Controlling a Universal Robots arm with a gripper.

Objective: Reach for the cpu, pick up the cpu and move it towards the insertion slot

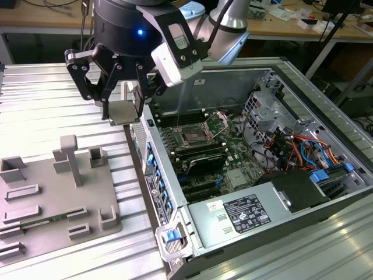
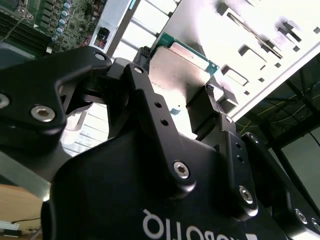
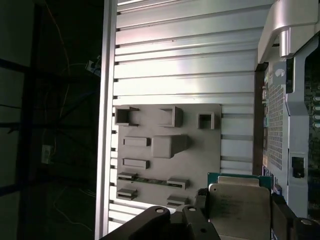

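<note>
While the black multi-link gripper (image 1: pixel 123 111) hangs above the ribbed aluminium table (image 1: pixel 52 111), we see its fingers clamped on the cpu (image 1: pixel 123 111), a thin square chip with a pale silvery metal top and a green edge. Chip is lifted clear of the table, just beside the open computer case's near wall (image 1: pixel 156 169) on the exterior view's left. In both wrist views the chip (image 2: pixel 180 70) (image 3: pixel 239 210) sits flat between the black finger pads (image 2: pixel 202 112), gripped at opposite sides. Insertion slot (image 1: pixel 193 137), a dark square socket in a silver frame with thin wire levers, sits in the green motherboard (image 1: pixel 233 157) inside the case, near the chip but apart from it. Grey plastic tray (image 1: pixel 35 198) with raised recesses lies on the table, well apart from the gripper; we see it in the first wrist view too (image 3: pixel 200 150).
</note>
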